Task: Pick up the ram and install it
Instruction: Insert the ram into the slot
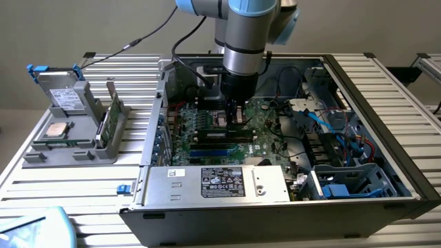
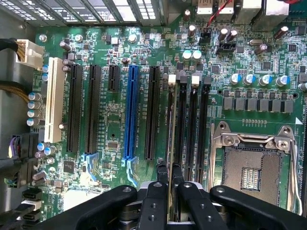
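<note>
Over the board's slots [image 2: 193,124], gripper [image 2: 169,172] is pinched nearly shut on the ram [image 2: 168,129]; any tilt going in = bent contacts imo.

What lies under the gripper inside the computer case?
The ram, edge-on in the gripper, stands over the black memory slots on the green motherboard. The slot right below it is covered, so whether it is seated cannot be seen.

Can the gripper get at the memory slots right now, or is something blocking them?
Probably yes: the gripper, shut on the ram, hangs right over the memory slots, and no cable crosses them.
</note>
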`<state>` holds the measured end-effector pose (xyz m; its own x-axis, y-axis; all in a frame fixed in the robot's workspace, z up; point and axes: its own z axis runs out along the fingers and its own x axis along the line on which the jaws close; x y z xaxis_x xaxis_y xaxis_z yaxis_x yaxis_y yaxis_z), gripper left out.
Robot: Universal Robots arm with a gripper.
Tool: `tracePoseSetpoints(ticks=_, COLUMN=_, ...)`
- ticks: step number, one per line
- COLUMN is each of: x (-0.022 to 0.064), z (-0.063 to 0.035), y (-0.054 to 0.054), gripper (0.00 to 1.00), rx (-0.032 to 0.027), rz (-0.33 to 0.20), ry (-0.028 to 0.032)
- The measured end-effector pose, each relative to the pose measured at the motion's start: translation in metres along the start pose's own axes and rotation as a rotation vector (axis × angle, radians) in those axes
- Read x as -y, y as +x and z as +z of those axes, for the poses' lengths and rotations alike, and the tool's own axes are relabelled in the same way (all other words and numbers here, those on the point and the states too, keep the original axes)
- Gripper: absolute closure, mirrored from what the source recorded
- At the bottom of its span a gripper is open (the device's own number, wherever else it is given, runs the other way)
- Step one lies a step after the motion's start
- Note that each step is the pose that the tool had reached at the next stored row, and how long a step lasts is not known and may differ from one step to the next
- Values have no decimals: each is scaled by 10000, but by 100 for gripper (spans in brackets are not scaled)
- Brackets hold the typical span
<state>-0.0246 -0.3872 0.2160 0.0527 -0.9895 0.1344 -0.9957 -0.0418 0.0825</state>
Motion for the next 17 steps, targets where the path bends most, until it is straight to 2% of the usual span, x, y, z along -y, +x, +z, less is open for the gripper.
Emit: tracePoseSetpoints(ticks=17, x=-1, z=-28, y=4, gripper=86, rx=-9, rz=-99, ry=-15)
